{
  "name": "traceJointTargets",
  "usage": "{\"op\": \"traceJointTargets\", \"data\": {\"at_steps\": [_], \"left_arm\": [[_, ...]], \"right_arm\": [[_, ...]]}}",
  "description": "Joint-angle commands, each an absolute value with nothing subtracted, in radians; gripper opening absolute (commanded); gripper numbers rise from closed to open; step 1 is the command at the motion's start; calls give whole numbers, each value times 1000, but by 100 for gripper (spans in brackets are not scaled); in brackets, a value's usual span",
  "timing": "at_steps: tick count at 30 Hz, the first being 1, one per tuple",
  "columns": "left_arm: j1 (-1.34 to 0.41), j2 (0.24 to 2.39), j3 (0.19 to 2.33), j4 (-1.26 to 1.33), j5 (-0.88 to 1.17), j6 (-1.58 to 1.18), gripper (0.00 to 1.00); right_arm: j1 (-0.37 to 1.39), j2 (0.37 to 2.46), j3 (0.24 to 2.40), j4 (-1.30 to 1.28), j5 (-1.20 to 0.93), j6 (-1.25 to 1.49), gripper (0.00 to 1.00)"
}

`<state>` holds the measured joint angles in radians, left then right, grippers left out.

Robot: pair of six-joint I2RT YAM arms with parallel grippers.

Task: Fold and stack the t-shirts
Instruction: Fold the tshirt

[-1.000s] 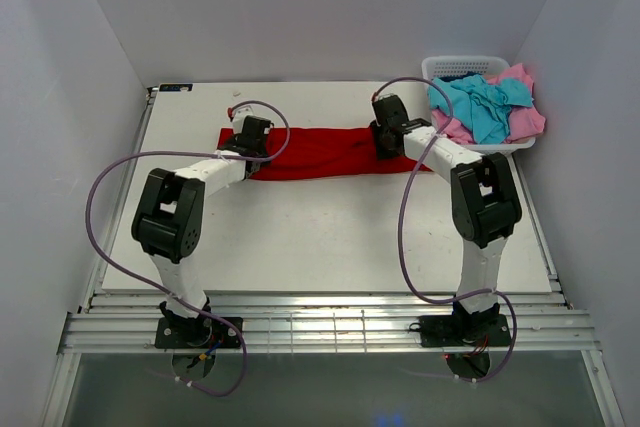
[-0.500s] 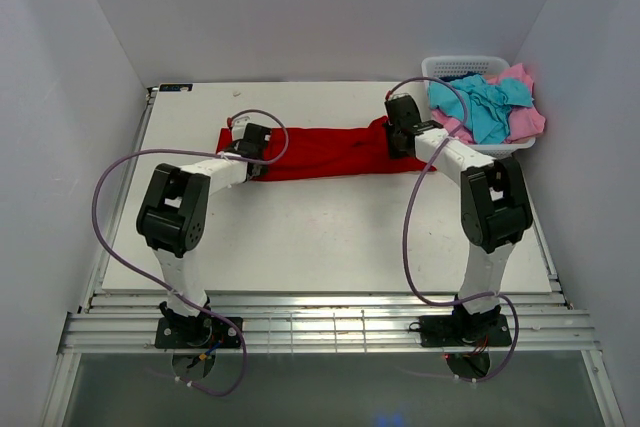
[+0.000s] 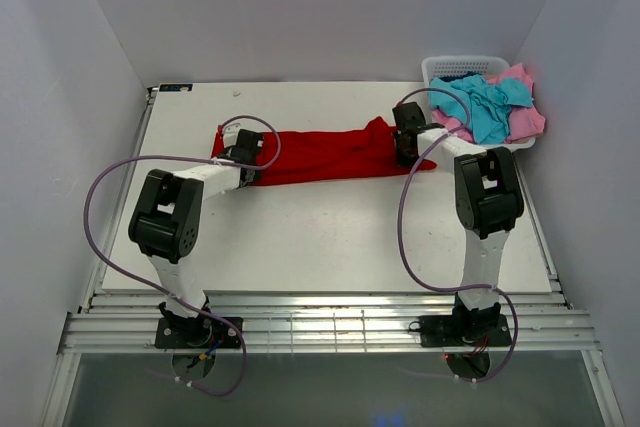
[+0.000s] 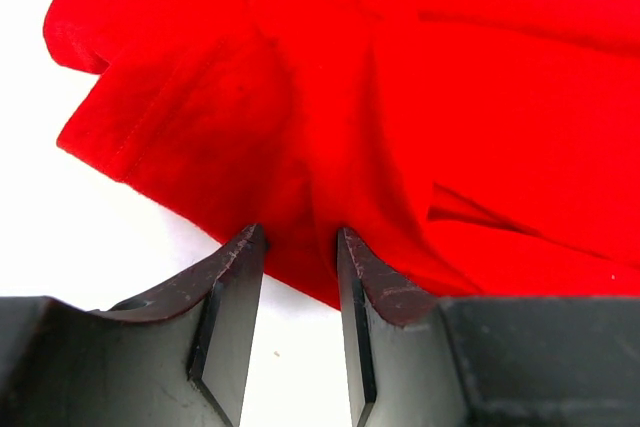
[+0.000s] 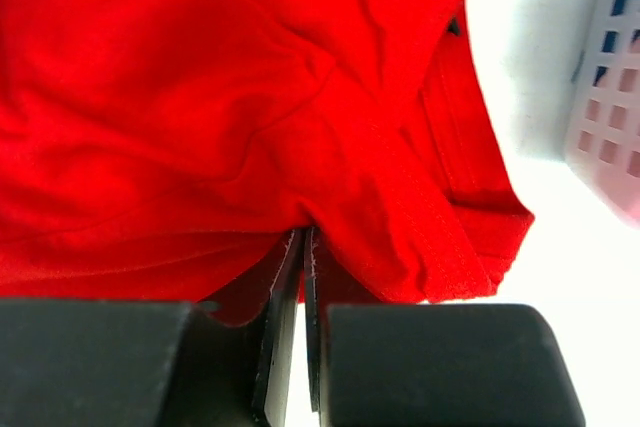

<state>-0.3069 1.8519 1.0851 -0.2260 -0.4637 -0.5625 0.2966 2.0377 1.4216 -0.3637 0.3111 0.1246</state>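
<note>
Across the far half of the table (image 3: 330, 237), the red t-shirt (image 3: 320, 152) lies as a long band running from 9 o'clock to 3 o'clock. At its 9 o'clock end the left gripper (image 4: 297, 237) seems to nip a thick fold between narrowly parted fingers, though the contact itself is in shadow. At the 3 o'clock end the right gripper (image 5: 303, 235) is pressed tight on bunched cloth. Toward 1 o'clock, the turquoise t-shirt (image 3: 485, 102) and the pink t-shirt (image 3: 527, 123) lie heaped in the white basket (image 3: 465, 64).
</note>
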Motion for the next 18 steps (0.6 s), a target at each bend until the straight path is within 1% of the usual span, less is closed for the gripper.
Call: {"op": "traceJointTargets", "data": {"at_steps": [1, 9, 14, 18], "left_arm": [[-288, 1790, 1040, -278, -488, -577, 46], [-255, 1730, 960, -279, -491, -592, 46], [-250, 1710, 939, -287, -512, -595, 46], [-250, 1665, 931, -308, -555, -600, 46]], "right_arm": [[253, 2066, 1411, -486, 359, 126, 10], [215, 1971, 1273, -529, 361, 135, 10], [215, 1928, 1236, -569, 315, 133, 11], [215, 1846, 1224, -610, 298, 130, 11]]}}
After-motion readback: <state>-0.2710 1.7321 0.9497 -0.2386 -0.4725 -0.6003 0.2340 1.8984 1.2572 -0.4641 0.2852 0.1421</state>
